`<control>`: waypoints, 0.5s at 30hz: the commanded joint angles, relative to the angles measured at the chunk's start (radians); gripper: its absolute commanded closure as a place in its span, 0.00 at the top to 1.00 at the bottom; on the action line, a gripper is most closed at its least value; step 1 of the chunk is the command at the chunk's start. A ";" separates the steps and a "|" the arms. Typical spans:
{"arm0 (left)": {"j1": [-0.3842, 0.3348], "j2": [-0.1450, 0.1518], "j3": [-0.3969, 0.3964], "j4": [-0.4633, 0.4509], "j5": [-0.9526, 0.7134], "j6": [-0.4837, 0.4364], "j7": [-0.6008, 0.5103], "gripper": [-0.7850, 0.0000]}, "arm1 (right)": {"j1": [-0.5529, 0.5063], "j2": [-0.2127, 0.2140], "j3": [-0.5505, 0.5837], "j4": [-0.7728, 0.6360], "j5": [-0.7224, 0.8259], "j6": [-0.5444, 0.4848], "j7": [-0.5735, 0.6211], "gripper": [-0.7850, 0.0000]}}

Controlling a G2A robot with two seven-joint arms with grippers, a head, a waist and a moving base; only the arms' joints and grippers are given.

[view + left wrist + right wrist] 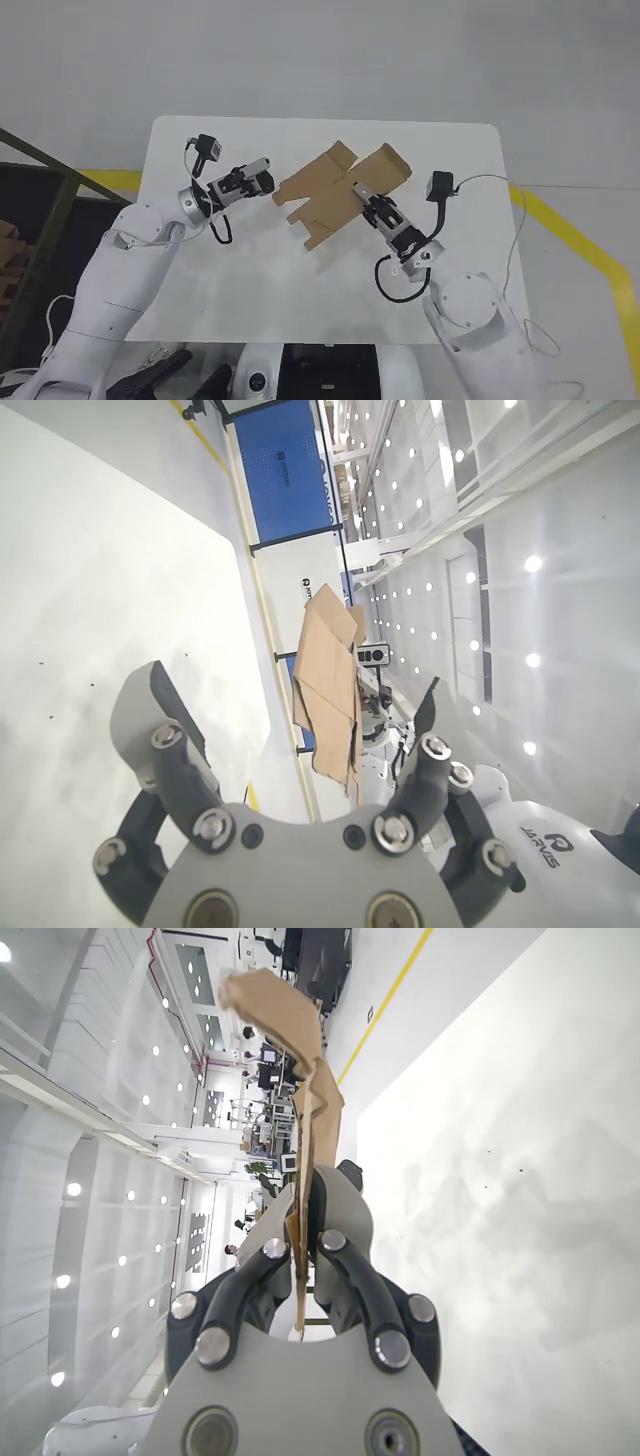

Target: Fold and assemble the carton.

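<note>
A flat brown carton (pixel 335 192), unfolded with several flaps, is held above the middle of the white table (pixel 240 290). My right gripper (pixel 366 197) is shut on its right side; in the right wrist view the carton (pixel 305 1093) runs edge-on between the fingers (pixel 330 1208). My left gripper (pixel 266 183) stands open just left of the carton, a short gap from its left edge. In the left wrist view the carton (pixel 327 680) hangs ahead of the spread fingers (pixel 165 700), nothing between them.
Yellow floor tape (pixel 575 240) runs past the table's right side. A dark frame with cardboard pieces (pixel 15 255) stands off the table's left edge. The table surface around and below the carton is bare.
</note>
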 commanded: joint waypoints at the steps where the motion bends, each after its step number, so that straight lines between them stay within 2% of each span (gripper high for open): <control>1: -0.004 -0.004 0.022 -0.012 0.017 0.015 0.001 1.00 | -0.021 -0.001 -0.002 -0.019 0.002 -0.005 -0.029 0.00; 15: -0.029 -0.035 0.117 -0.034 0.004 0.031 0.079 1.00 | -0.086 -0.003 -0.024 -0.038 -0.031 0.005 -0.119 0.00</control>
